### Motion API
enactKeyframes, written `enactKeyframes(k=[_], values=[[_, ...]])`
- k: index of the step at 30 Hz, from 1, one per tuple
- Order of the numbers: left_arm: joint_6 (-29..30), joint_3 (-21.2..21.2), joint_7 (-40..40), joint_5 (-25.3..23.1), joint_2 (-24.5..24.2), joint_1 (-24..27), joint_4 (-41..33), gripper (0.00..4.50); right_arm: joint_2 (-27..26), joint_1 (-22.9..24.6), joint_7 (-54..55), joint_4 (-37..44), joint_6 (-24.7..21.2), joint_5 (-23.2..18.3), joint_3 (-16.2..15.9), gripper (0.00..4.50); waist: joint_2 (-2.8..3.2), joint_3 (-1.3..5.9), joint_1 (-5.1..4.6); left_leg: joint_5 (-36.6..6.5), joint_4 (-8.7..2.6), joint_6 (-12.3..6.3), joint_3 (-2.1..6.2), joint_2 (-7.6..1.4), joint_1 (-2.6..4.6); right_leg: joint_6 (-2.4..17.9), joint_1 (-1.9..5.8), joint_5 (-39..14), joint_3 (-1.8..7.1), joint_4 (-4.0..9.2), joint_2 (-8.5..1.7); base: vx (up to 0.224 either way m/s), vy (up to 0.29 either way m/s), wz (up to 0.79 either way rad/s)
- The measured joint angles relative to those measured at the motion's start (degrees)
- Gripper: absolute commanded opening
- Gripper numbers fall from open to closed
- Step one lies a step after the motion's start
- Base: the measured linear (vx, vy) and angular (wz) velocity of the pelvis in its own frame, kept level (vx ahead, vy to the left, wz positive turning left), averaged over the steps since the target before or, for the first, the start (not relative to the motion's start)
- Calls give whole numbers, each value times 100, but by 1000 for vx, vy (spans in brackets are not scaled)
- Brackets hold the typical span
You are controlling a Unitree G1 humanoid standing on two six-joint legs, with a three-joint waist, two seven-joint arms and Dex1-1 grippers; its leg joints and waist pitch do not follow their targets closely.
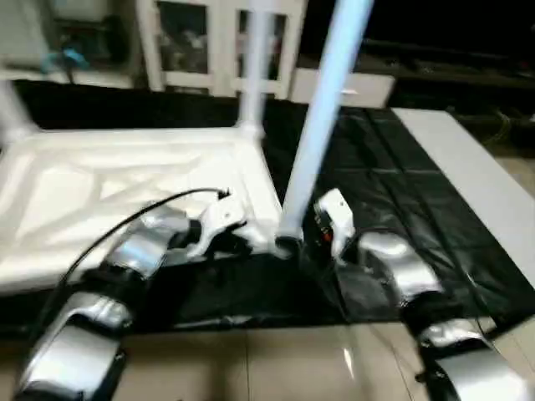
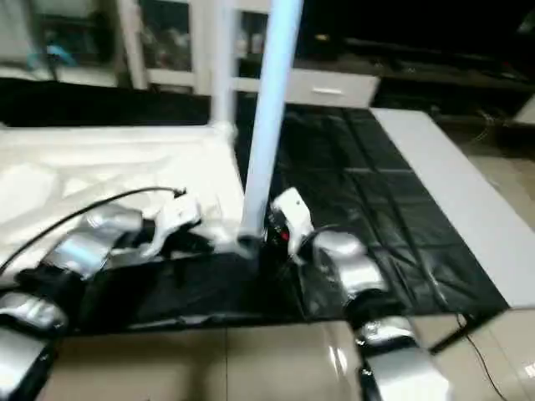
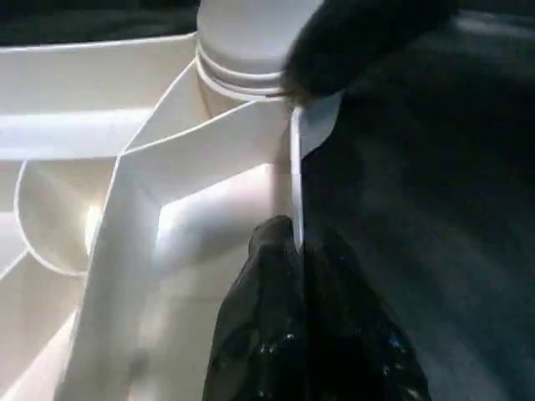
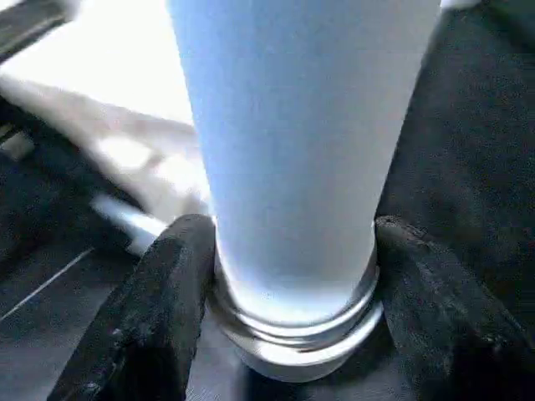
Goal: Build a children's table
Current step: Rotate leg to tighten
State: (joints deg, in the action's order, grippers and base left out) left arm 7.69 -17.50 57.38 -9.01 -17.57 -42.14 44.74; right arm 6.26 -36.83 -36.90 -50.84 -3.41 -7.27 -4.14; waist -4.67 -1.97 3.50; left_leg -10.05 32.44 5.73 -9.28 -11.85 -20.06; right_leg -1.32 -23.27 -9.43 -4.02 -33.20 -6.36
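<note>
The white tabletop (image 1: 125,184) lies upside down on the black-covered worktable, its ribbed underside facing up. Legs stand upright in its far-left corner (image 1: 10,109) and far-right corner (image 1: 252,75). A third leg (image 1: 322,125) stands slightly tilted in the near-right corner socket (image 1: 287,242). My right gripper (image 4: 292,251) is shut on that leg just above its ringed base, one finger (image 4: 159,309) on each side. My left gripper (image 3: 297,242) is shut on the tabletop's thin near rim (image 3: 294,184), right beside that corner.
The black cover (image 1: 384,184) spreads to the right of the tabletop, with a bare grey strip of worktable (image 1: 476,175) beyond it. White cabinets (image 1: 209,42) stand behind. A black cable (image 1: 125,219) arcs over my left forearm. Tiled floor (image 1: 251,359) lies below the near edge.
</note>
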Motion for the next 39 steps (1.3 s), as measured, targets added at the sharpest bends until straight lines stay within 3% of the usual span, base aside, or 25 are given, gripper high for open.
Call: enactKeyframes(k=[6, 10, 16, 18, 20, 22, 27, 30, 33, 36, 39], values=[[227, 108, -1336, -147, 642, -381, 578, 0, -661, -391, 2090, -640, 288, 21, 416, 263, 14, -8, -7, 0, 1, -1, -37, 8, -16, 3, -22, 2, 31, 15, -5, 0, 0, 0], [216, 146, -1937, -207, 949, -578, 900, 0, -1053, -644, 3342, -968, 583, 51, 669, 263, 71, -4, 20, 0, -5, -1, -54, 8, -31, 58, -36, 46, 42, 2, -5, 0, 0, 0], [65, 147, -2097, -237, 1038, -703, 1058, 0, -1151, -719, 3761, -1131, 960, 143, 700, 256, 81, 0, 134, 0, -41, 0, -77, 0, -41, 50, -63, 61, 40, -41, 0, 37, -9, 3], [4, 146, -2110, -264, 1036, -726, 1088, 0, -1144, -746, 3695, -1233, 1112, 141, 755, 256, 80, -1, 166, 0, -46, 0, -86, -1, -47, 53, -77, 39, 38, -64, 1, 0, 0, 0], [-47, 146, -2118, -300, 1013, -732, 1107, 0, -1085, -741, 3507, -1240, 1133, 118, 816, 309, 84, -4, 173, 0, -45, 0, -87, -1, -48, 53, -79, 31, 39, -75, 0, 0, 0, 0], [-70, 146, -2156, -320, 993, -730, 1115, 0, -1034, -721, 3261, -1217, 1195, 83, 818, 323, 81, -7, 168, 1, -40, -1, -87, -2, -48, 53, -81, 31, 39, -79, -1, 0, 0, 0], [-89, 120, -2081, -347, 821, -570, 851, 0, -622, -535, 2496, -232, 1288, 50, 660, 367, 35, -23, 145, 0, -36, 1, -85, -5, -54, 50, -71, 31, 39, -83, 0, 0, 0, 0], [-92, 90, -1727, -321, 672, -409, 549, 0, -277, -349, 1963, 215, 1067, 1, 588, 387, 13, -14, 155, 0, -53, 0, -87, -9, -46, 38, -71, 20, 37, -85, 6, 0, 0, 0], [-280, 50, -1201, -247, 419, -158, 201, 0, 98, 26, 1160, 811, 669, -54, 348, 422, 59, -9, 173, 0, -59, 0, -84, -11, -46, 38, -71, 12, 35, -88, 10, 0, 0, 0], [-540, -2, -750, -193, 217, -29, 57, 0, 437, 325, 519, 1307, 338, -115, 165, 447, 63, -9, 200, 0, -60, 0, -82, -13, -35, 37, -61, 9, 34, -91, 11, 0, 0, 0], [-1161, -184, -448, -202, 180, 11, 152, 0, 959, 1072, -88, 2355, -144, -173, -105, 447, 68, -7, 302, 0, -59, 1, -86, -9, -3, 25, -37, 2, 42, -81, 6, 0, 0, 0]])
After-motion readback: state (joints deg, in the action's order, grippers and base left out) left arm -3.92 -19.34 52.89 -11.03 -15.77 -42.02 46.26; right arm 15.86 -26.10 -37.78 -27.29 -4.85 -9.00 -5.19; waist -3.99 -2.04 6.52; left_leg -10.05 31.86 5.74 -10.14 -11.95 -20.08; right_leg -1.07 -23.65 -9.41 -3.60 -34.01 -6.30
